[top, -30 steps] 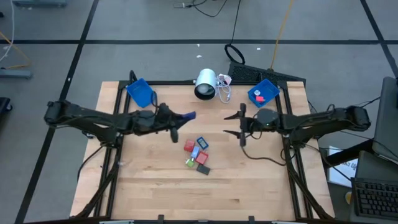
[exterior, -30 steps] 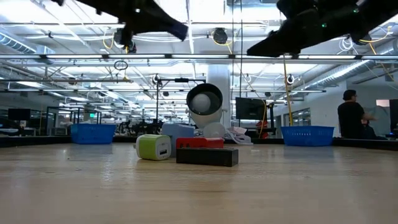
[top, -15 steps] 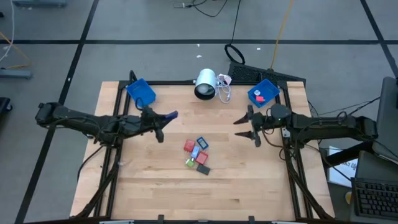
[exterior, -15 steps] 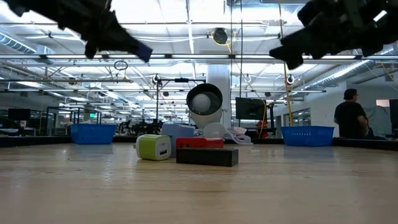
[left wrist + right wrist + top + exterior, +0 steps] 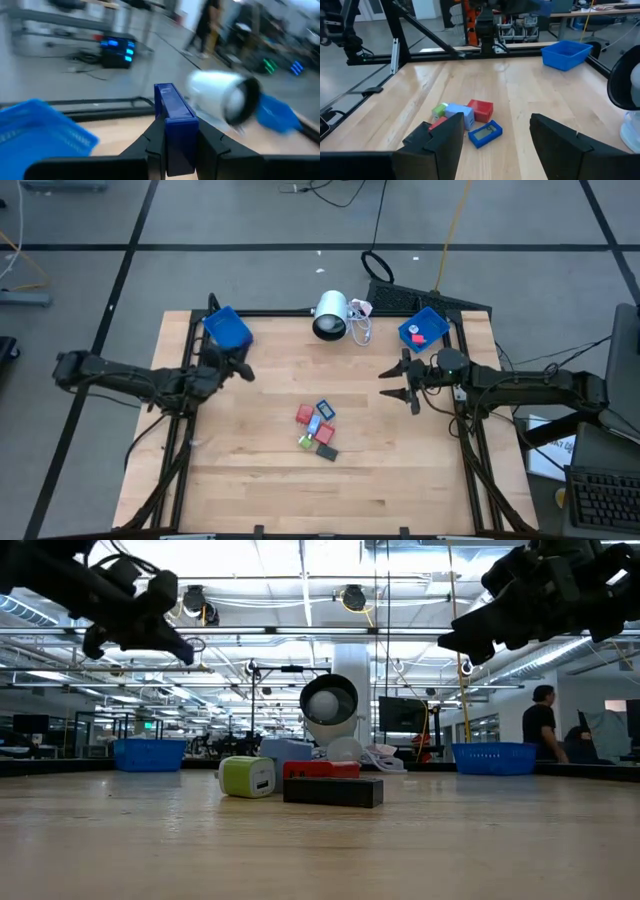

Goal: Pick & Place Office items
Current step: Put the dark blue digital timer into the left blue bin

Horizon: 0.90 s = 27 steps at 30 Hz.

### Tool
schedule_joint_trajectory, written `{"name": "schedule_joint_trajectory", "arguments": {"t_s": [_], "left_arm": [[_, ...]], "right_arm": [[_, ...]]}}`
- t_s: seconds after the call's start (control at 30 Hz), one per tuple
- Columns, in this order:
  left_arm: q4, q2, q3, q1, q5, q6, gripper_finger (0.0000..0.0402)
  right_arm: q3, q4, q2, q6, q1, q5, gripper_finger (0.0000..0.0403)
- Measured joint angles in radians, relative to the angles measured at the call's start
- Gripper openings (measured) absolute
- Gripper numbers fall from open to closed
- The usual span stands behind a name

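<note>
- The left gripper (image 5: 172, 145) is clenched on a blue block (image 5: 174, 120), which stands upright between its two fingers (image 5: 150, 145) in the left wrist view.
- In the high view that gripper (image 5: 243, 371) hangs above the table (image 5: 420, 470) just beside the left blue bin (image 5: 227, 329), which sits at the table's far left corner.
- The right gripper (image 5: 402, 383) is released, its fingers spread wide and holding nothing (the right wrist view shows clear wood between them).
- It hovers near the right blue bin (image 5: 423, 329), which holds a red piece (image 5: 419, 337).
- The rest of the office items (image 5: 317, 428) lie bunched in the middle of the table, well apart from both grippers.
- Among them are a red block (image 5: 480, 110), a flat blue piece (image 5: 485, 133), a pale blue block (image 5: 459, 114) and a green block (image 5: 247, 777).
- A dark grey block (image 5: 333, 791) lies nearest the low camera.
- A white cylindrical lamp (image 5: 331, 315) stands on its base at the far edge, between the two bins.
- A person (image 5: 540, 730) stands in the room beyond the table.
</note>
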<state>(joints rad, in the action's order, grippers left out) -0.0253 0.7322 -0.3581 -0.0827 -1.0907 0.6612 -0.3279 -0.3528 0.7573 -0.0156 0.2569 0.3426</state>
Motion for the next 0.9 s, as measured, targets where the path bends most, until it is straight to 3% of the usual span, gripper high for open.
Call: {"name": "schedule_joint_trajectory", "arguments": {"t_s": [0.13, 0.3, 0.53, 0.7, 0.9], "left_arm": [[0.004, 0.001, 0.018, 0.066, -0.056, 0.109, 0.0062], [0.039, 0.005, 0.019, 0.171, -0.047, 0.201, 0.0058], [0.059, 0.071, 0.019, 0.362, 0.037, 0.22, 0.0059], [0.06, 0.146, 0.019, 0.512, 0.156, 0.243, 0.006], [0.06, 0.26, 0.019, 0.606, 0.238, 0.267, 0.0061]], "right_arm": [[0.0, -0.001, 0.0, 0.0, 0.0, 0.001, 0.0216], [0.0, -0.01, 0.0, 0.0, 0.0, 0.002, 0.0213], [0.0, -0.017, 0.0, 0.0, 0.0, 0.002, 0.0212], [0.0, -0.017, 0.0, 0.0, 0.0, 0.001, 0.0212], [0.0, -0.017, 0.0, 0.0, 0.0, 0.001, 0.0212]]}}
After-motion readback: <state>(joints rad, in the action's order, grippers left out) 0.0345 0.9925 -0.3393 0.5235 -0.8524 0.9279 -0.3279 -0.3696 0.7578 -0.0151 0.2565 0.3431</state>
